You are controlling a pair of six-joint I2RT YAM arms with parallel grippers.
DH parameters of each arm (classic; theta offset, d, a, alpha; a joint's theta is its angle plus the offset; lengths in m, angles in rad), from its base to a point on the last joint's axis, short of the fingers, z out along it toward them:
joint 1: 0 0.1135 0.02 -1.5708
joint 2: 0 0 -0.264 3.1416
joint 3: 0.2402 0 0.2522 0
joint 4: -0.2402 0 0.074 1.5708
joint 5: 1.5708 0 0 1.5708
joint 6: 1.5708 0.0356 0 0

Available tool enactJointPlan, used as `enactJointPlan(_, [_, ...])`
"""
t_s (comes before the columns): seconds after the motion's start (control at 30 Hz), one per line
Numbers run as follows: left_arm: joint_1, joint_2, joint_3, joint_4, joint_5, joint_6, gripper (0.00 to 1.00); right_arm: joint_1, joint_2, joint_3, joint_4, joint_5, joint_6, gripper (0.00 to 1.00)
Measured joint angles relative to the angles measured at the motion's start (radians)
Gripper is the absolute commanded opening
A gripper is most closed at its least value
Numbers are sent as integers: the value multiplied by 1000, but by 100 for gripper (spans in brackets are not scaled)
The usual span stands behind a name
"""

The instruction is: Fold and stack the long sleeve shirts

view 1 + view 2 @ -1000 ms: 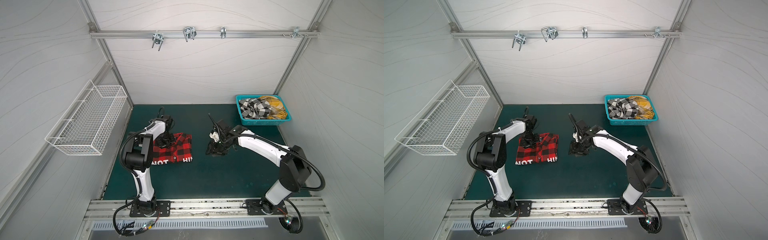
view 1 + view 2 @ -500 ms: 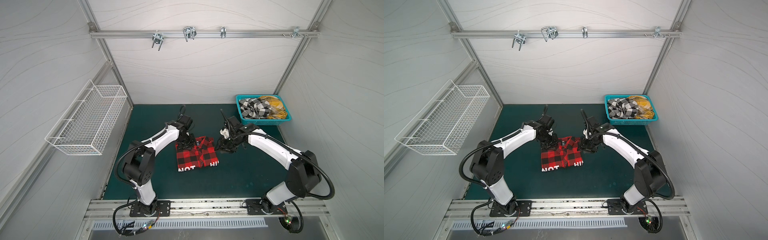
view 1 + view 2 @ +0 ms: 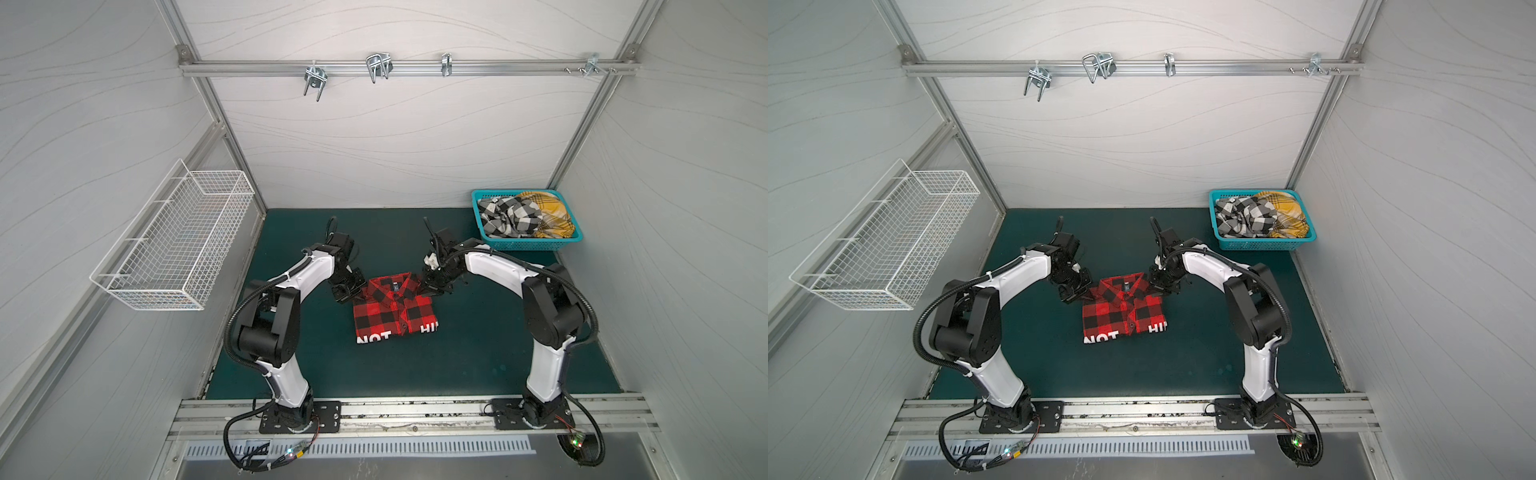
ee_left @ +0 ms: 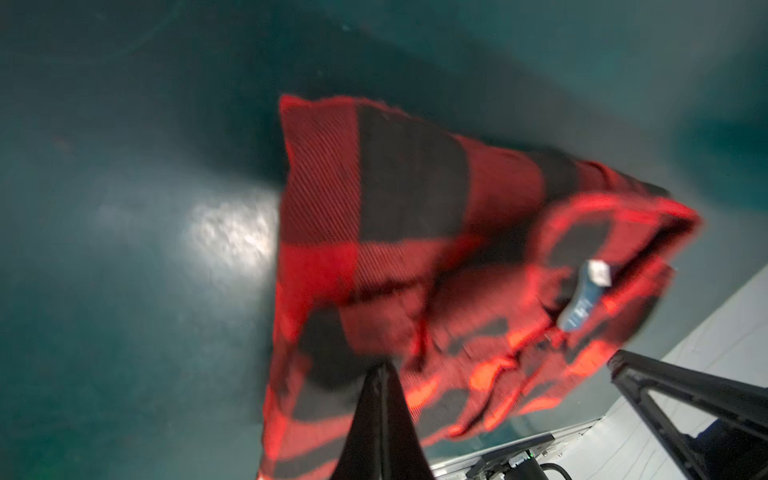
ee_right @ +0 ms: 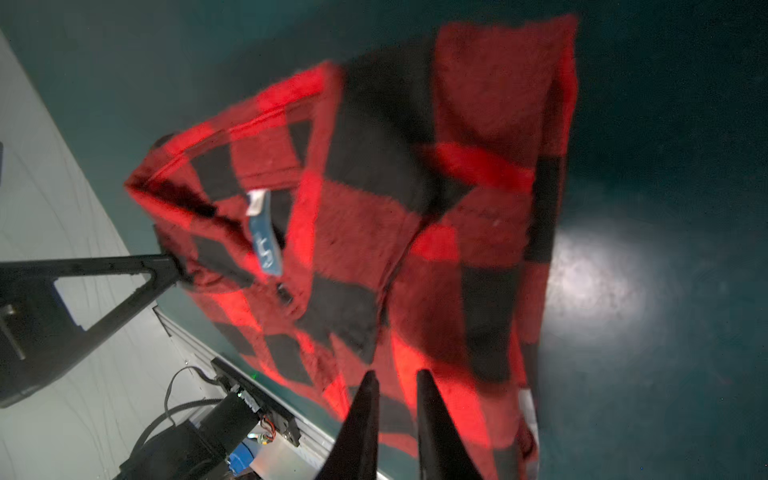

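Red shirt (image 4: 374,208) in closed left gripper (image 4: 382,372)

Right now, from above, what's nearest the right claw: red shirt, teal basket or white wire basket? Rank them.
In a top view, from the right gripper:
1. red-and-black shirt, at its fingertips.
2. teal basket, back right corner.
3. white wire basket, left wall.

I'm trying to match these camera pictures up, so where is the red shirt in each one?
Top view: red shirt lies mid-mat, near picture centre.
Top view: mid-mat, slightly left of centre.
Left wrist: fills the centre and right, blurred.
Right wrist: fills the centre.
Shared landmark: its collar label.
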Motion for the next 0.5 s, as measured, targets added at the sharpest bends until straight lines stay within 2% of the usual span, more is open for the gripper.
enactJointPlan(0.17, [19, 137, 48, 8, 32, 20, 0, -33, 48, -58, 45, -11, -5, 17])
enactJointPlan(0.33, [8, 179, 118, 13, 42, 43, 0, -32, 24, -120, 65, -23, -21, 17])
enactJointPlan(0.5, [-50, 178, 124, 18, 49, 59, 0, -34, -52, -196, 31, 17, -43, 18])
